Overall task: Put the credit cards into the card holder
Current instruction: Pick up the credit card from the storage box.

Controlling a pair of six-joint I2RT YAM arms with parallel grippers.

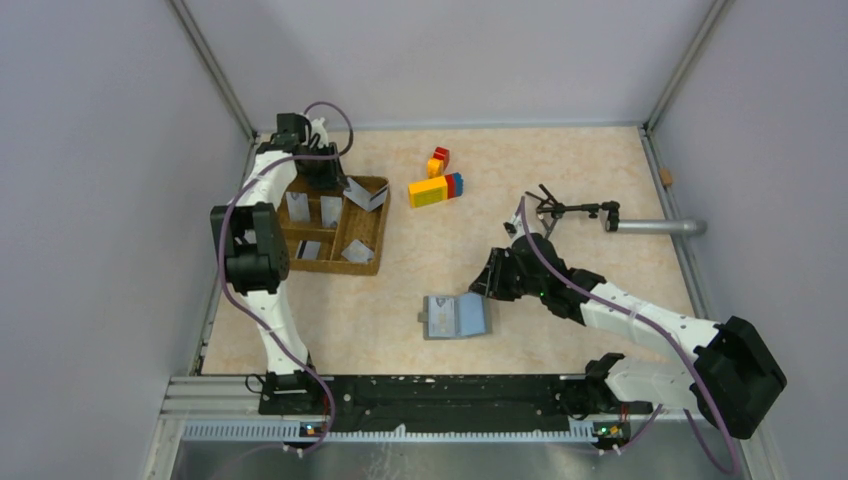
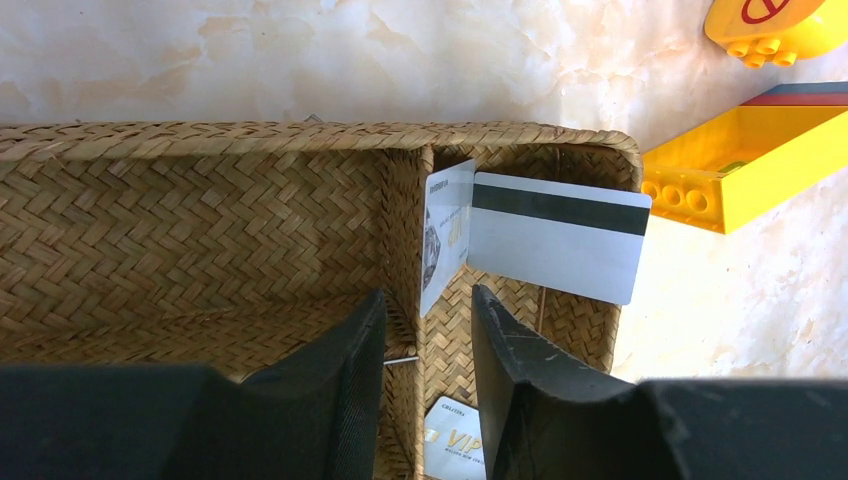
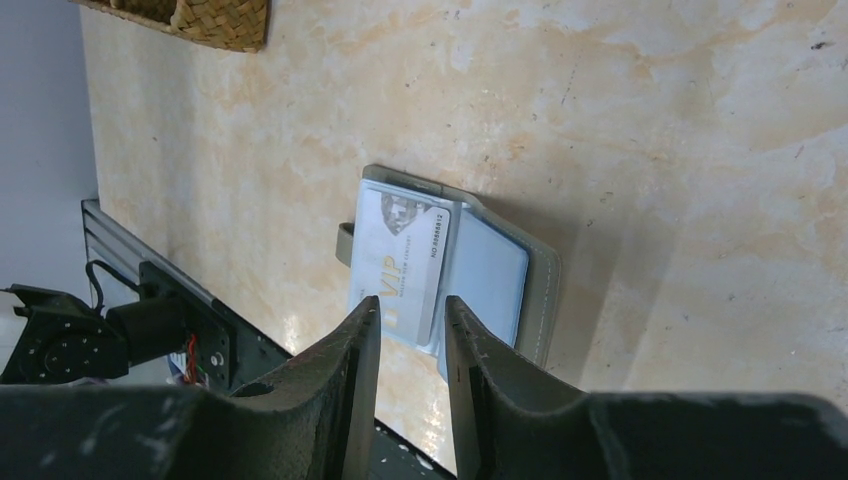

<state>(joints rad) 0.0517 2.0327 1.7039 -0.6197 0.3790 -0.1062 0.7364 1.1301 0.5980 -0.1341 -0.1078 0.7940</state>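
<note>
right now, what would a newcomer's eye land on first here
At back left, the brown wicker tray with cards standing in it, the left gripper close to a striped card. Near the front, the open card holder with a VIP card lying on it by the right gripper.

A brown wicker tray (image 2: 200,230) fills the left and centre of the frame. A woven divider (image 2: 405,230) splits it into a wide left compartment and a narrow right one. In the right compartment a white card (image 2: 558,250) with a dark stripe leans tilted against the right-hand wall. A printed card (image 2: 445,230) stands on edge just beside the divider, meeting the white card at upper centre. A third card (image 2: 450,445), marked VIP, shows at the bottom edge. The left gripper (image 2: 428,305) hangs with its jaws apart on either side of the divider, and the printed card's lower corner lies between the fingertips. Yellow toy bricks (image 2: 745,160) sit on the marbled table (image 2: 300,60) at the upper right.
</note>
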